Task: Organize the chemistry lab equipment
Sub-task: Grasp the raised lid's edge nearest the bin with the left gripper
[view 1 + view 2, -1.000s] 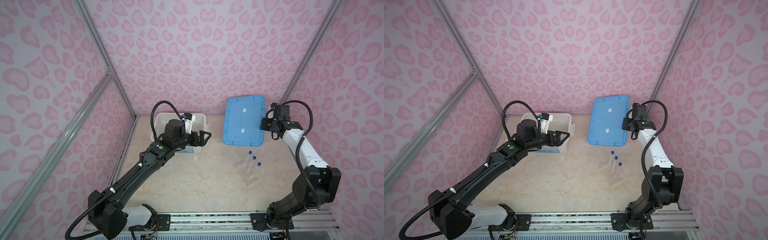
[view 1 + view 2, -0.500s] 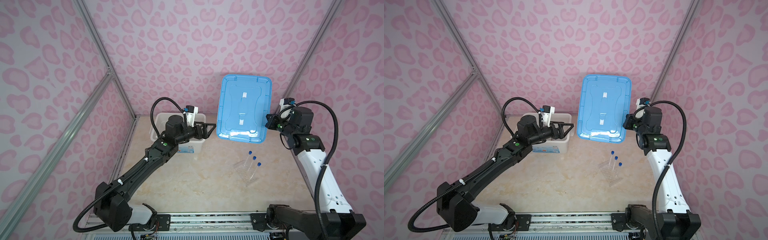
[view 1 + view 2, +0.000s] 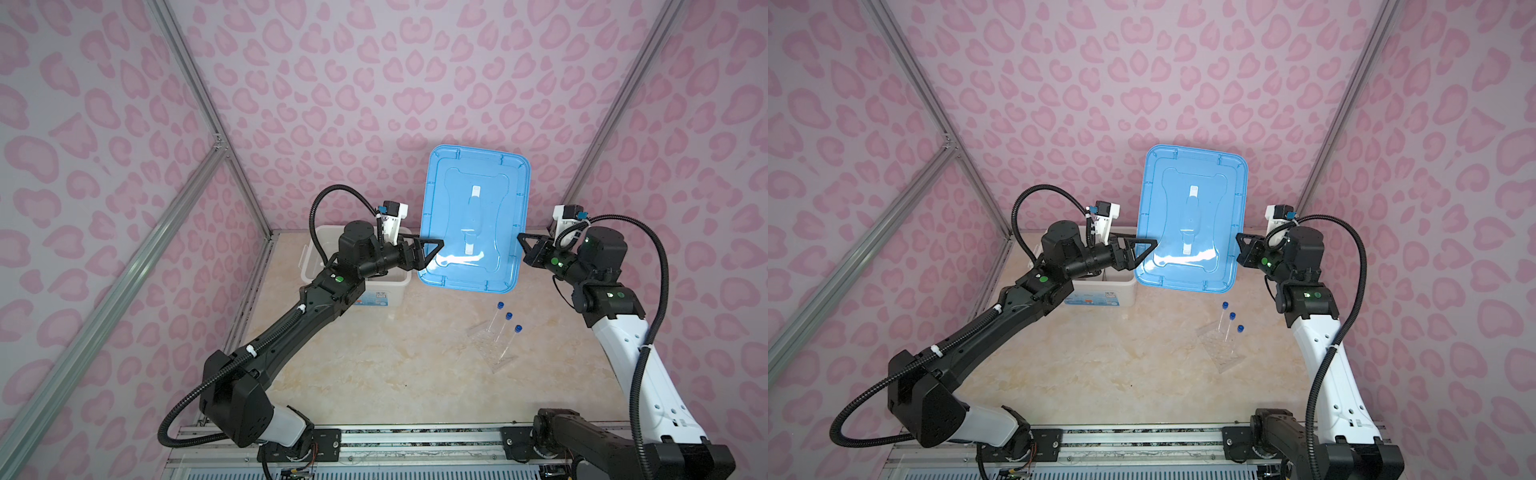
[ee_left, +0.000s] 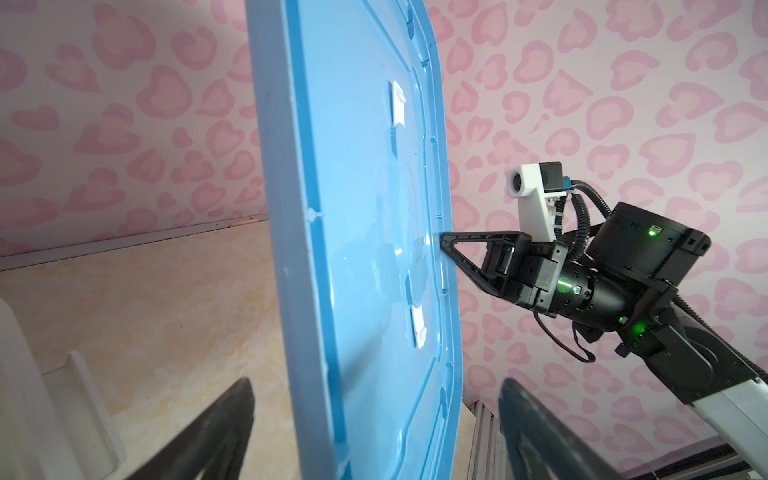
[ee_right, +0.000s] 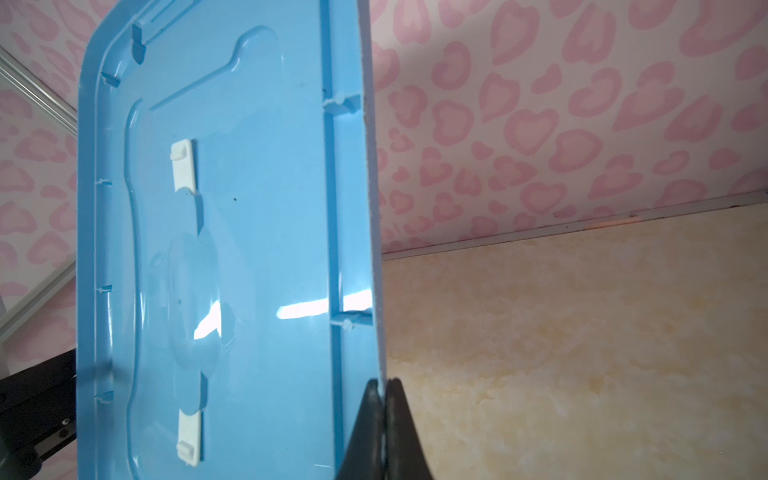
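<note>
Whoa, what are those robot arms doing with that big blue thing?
The right gripper pinches one edge of the blue lid and holds it up in the air, standing on end. The left gripper sits open around the opposite edge. The white bin sits uncovered on the table, and three tubes stand in a rack nearby.

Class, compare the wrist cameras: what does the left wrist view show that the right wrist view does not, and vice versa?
Only the left wrist view: the white bin, much of the right arm with its camera, and the left jaws open on either side of the blue lid. Only the right wrist view: the metal frame rail. Both: the blue lid, the right jaws shut on its rim, the marbled table and the pink wall.
</note>
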Controlling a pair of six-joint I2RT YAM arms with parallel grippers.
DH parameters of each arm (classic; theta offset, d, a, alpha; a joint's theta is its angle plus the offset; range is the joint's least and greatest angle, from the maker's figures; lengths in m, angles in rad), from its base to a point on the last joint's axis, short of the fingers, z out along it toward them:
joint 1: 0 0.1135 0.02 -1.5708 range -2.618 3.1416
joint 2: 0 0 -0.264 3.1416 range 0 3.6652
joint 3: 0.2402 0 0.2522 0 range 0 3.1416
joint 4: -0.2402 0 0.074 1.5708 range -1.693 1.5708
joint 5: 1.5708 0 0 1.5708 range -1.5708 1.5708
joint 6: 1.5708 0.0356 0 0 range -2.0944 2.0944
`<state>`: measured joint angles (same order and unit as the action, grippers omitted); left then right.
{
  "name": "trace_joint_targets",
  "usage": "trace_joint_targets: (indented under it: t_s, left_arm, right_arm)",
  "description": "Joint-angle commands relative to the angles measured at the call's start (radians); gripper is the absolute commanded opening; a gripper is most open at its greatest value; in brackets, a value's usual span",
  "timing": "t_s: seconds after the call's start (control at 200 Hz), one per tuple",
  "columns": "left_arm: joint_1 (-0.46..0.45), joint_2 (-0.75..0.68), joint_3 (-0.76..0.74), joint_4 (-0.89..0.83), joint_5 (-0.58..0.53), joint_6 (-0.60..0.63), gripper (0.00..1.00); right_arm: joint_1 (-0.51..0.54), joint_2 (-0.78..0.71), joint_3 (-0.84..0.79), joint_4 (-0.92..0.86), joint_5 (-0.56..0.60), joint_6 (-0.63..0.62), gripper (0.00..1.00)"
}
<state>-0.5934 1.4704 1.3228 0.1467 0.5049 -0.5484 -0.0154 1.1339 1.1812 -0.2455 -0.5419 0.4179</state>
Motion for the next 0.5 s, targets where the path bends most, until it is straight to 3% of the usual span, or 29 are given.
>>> trace_joint_targets:
  t_s: [0.0,0.075,0.14,0.5]
  left_arm:
    - [0.0,-0.004,0.046,-0.07,-0.035,0.03,0.76]
    - [0.0,-0.005,0.069,-0.155,-0.117,0.056,0.64]
    - [0.003,-0.004,0.074,-0.187,-0.121,0.074,0.53]
    - [0.004,-0.046,0.057,-0.282,-0.183,0.128,0.34]
  right_arm:
    - [0.03,0.014,-0.005,0.08,0.002,0.012,0.0]
    - [0.059,0.032,-0.008,0.092,0.012,0.011,0.0]
    - [0.09,0.061,0.003,0.092,0.023,0.011,0.0]
    - [0.2,0.159,0.021,0.084,0.109,0.023,0.0]
